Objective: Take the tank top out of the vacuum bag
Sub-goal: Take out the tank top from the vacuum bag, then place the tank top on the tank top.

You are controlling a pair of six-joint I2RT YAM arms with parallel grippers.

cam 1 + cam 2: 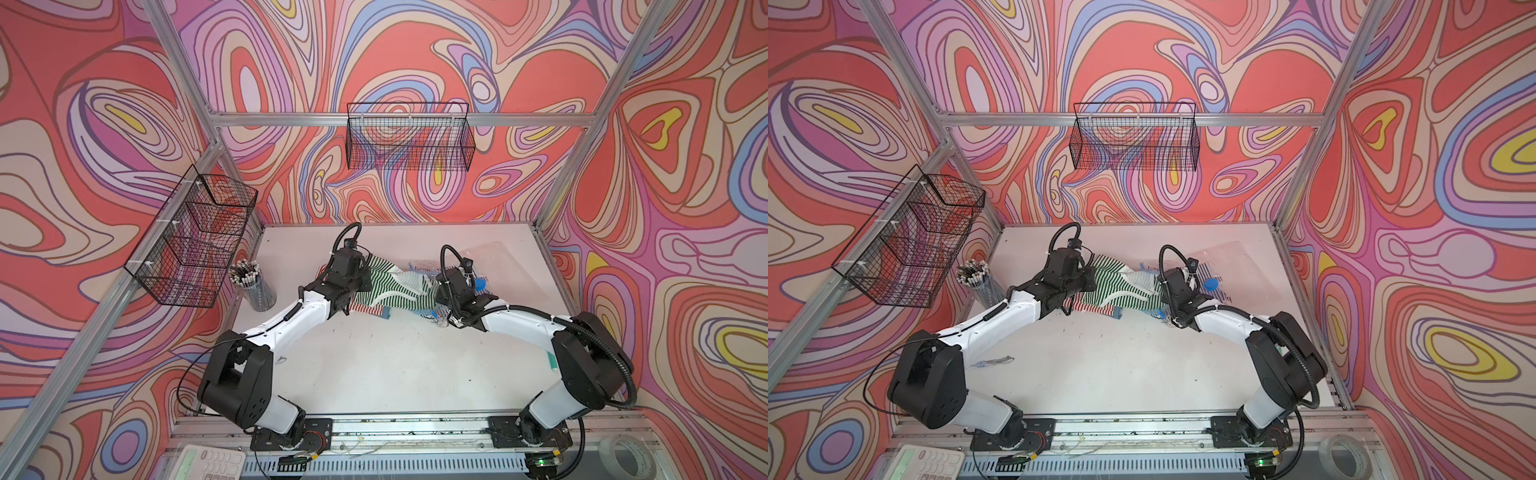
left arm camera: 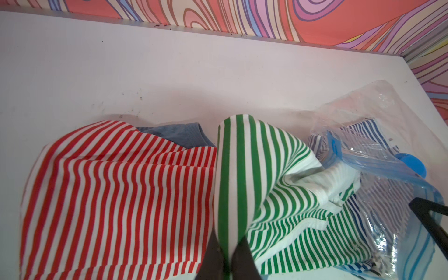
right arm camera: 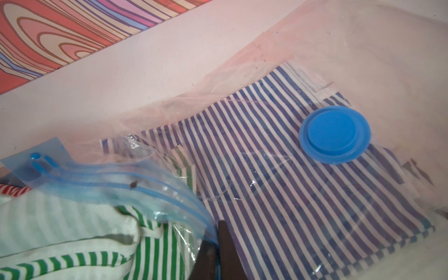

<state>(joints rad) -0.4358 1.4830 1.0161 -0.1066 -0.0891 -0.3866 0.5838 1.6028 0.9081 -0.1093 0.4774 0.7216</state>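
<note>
Beside vacuum bag (image 2: 378, 109), left claw (image 2: 228, 252) — gripping tank top (image 2: 242, 169)

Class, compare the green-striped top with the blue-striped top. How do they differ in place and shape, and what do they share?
The green-striped top lies mostly outside the bag, while the blue-striped top is inside it. The green-striped top is bunched and lifted into a fold, pinched by the left gripper. The blue-striped top lies flat under the round blue cap. Both have narrow coloured stripes on white.
</note>
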